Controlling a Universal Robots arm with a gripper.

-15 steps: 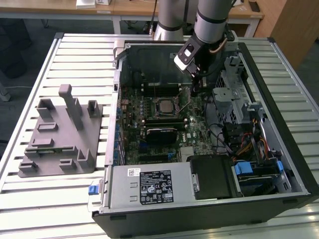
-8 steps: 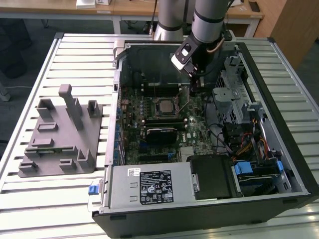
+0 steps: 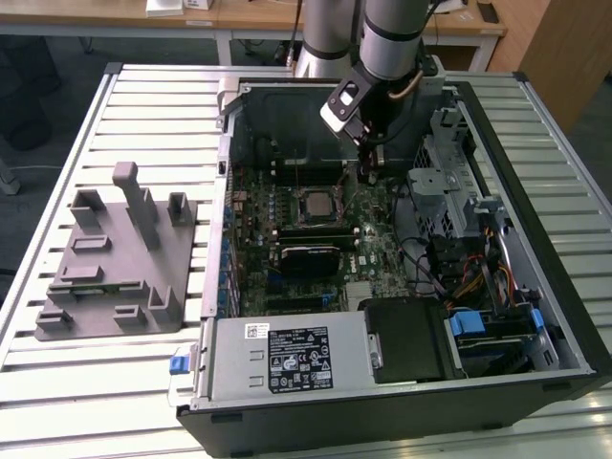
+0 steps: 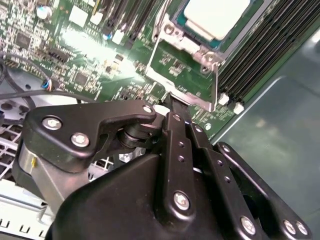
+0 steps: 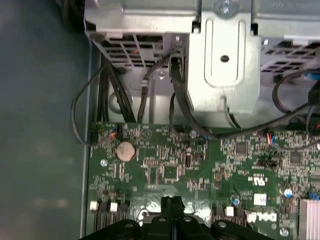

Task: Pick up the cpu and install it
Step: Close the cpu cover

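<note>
Bench (image 3: 143, 105): one, slatted; it carries one open computer case (image 3: 564, 249) and, to the exterior view's left of it, one grey holder tray (image 3: 105, 277) with upright pegs, well apart from the gripper.
Nearest in the case: one power supply (image 3: 287, 359) along the near edge, with one black box (image 3: 406, 339) just beside it.
Motherboard (image 3: 382, 249): one, lying flat on the case floor beyond the power supply.
Cpu (image 3: 314, 203): one, seated in the socket at mid-board. It lies flat with its pale top plate (image 4: 216, 17) facing up. It is square, so it has no long axis, and its edges run parallel to the dark memory slots (image 4: 260, 50) beside it.
Metal frame (image 4: 197, 100): one, in the second wrist view, between the cpu and the gripper tips, with green board showing through it.
Gripper (image 3: 368, 172): one, pointing down over the board to the exterior view's right of the cpu, near it but not touching. In both wrist views the tips (image 4: 172, 107) (image 5: 172, 202) meet, closed on nothing.
Room: the gripper stands between the socket and the metal drive cage (image 3: 445, 182). Black cables (image 5: 100, 100) and one coin cell (image 5: 125, 150) lie ahead of the tips.
Farthest: the arm (image 3: 392, 38) rises above the case's far wall.
</note>
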